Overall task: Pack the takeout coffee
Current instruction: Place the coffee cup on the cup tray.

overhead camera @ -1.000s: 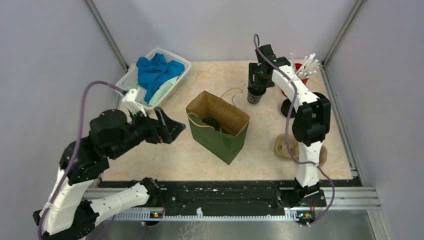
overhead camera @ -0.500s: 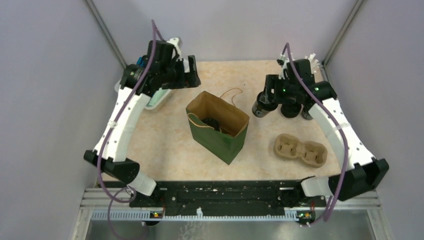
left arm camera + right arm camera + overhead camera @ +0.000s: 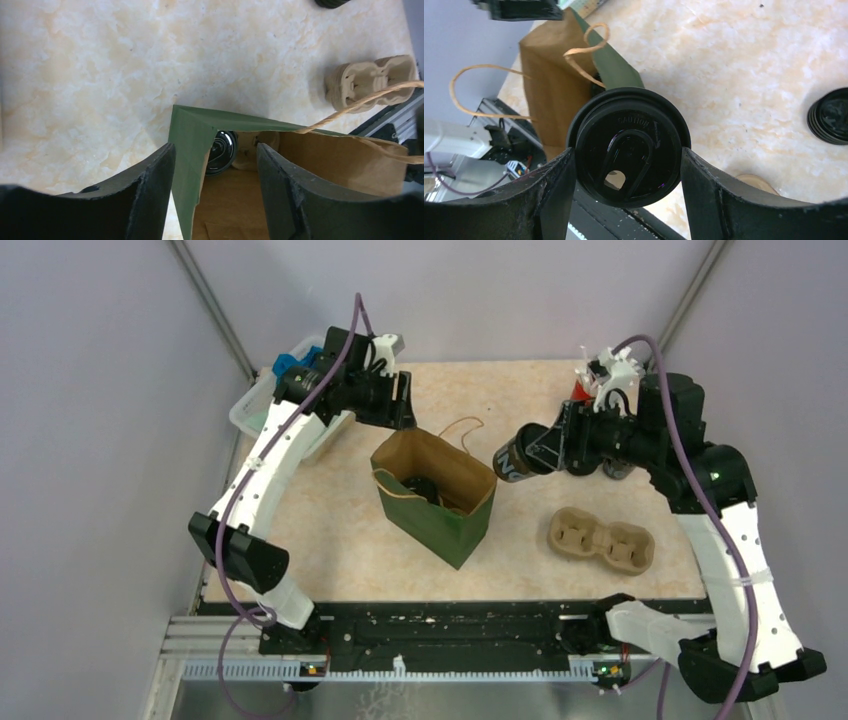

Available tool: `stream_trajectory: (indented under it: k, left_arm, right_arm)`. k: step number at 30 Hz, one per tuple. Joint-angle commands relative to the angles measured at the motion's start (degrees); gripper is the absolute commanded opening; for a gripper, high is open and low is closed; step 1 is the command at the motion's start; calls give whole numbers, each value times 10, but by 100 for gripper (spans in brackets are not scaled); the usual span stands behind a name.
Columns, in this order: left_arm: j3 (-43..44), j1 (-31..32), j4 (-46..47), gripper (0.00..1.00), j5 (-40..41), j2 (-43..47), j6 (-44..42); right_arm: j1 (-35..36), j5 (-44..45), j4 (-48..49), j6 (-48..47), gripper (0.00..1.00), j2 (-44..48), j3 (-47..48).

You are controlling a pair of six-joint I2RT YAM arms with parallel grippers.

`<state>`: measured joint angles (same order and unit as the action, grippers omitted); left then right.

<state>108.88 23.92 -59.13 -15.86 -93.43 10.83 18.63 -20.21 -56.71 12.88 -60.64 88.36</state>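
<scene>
The takeout coffee shows as small black lidded cups. My right gripper (image 3: 522,455) (image 3: 626,167) is shut on one cup (image 3: 512,462) (image 3: 629,135), held tilted on its side just right of the green paper bag (image 3: 440,515) (image 3: 551,85). A second cup (image 3: 423,485) (image 3: 223,150) lies inside the bag. A third black lid (image 3: 831,116) (image 3: 331,2) rests on the table. My left gripper (image 3: 402,412) (image 3: 214,148) is open and straddles the bag's far left corner (image 3: 187,150), one finger outside and one inside.
A tan pulp two-cup carrier (image 3: 600,542) (image 3: 367,82) lies right of the bag. The red cup of white sticks (image 3: 592,380) stands at the back right. A white basket (image 3: 255,405) with blue cloth sits at the back left. The bag's twine handles (image 3: 584,47) stick up.
The left arm swung forward onto the bag's far corner and its jaws narrowed. The right arm carried the cup left toward the bag's mouth, tipping it onto its side.
</scene>
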Motion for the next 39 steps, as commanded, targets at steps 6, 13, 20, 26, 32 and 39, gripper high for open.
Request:
stream_trajectory:
  k: [6, 13, 20, 26, 32, 39]
  left_arm:
    - [-11, -1, 20, 57, 2, -20, -58]
    - [-32, 0, 31, 42, -7, -22, -63]
    - [-36, 0, 47, 26, -10, -28, -72]
    - [-65, 0, 93, 10, 12, -2, -74]
    - [-123, 0, 147, 0, 55, 49, -69]
    - [-222, -1, 224, 0, 91, 136, -55]
  right_arm:
    - [2, -37, -34, -31, 49, 18, 59]
    - [1, 45, 35, 12, 42, 75, 18]
    - [2, 16, 49, -16, 28, 68, 32]
    - [3, -108, 59, -44, 24, 18, 88]
    - [28, -160, 115, -34, 22, -5, 96]
    - [222, -13, 71, -110, 20, -100, 185]
